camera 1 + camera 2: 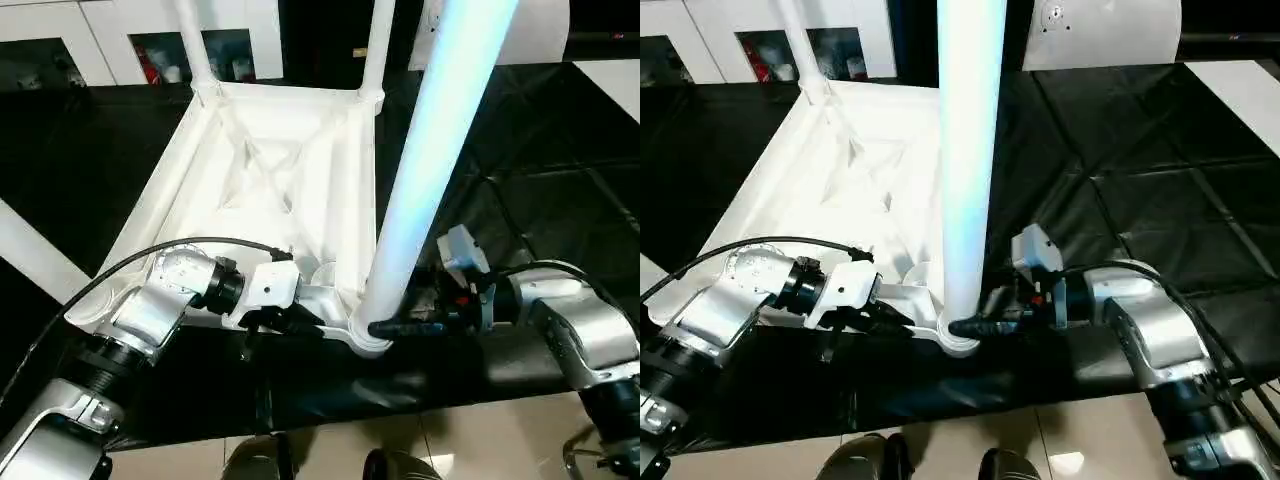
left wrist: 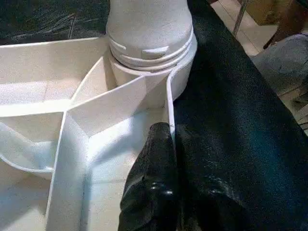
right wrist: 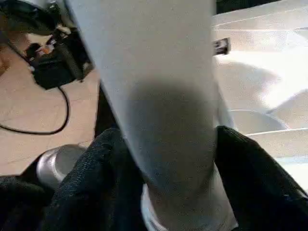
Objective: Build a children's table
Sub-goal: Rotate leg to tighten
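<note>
The white plastic rectangular table top [image 1: 270, 170] lies upside down, its ribbed underside up, across the centre and upper left of the head views on a worktop covered in black sheeting [image 1: 540, 200]. Two long round white legs [image 1: 196, 45] rise from the corner sockets at its far end, near the top of the frame, and a third, thicker-looking long round tapered white leg [image 1: 425, 170] stands upright in the near round corner socket [image 1: 365, 335] at lower centre, running up out of the top edge. The left hand [image 1: 285, 318] comes in from the lower left on its silver forearm; its black fingers [image 2: 154, 192] are pressed together on the thin upright wall of the table top just beside that near socket, one finger inside the rim and one outside. The right hand [image 1: 985, 322] reaches in from the lower right, and its two black fingers [image 3: 255, 178] straddle the foot of the near leg, one on each side and close against it; whether they actually clamp it I cannot tell. Behind the worktop, in the upper left of the frame, stands a white cabinet with dark glass-fronted compartments [image 1: 60, 40]. Pale floor tiles [image 1: 480, 440] show along the bottom edge.
</note>
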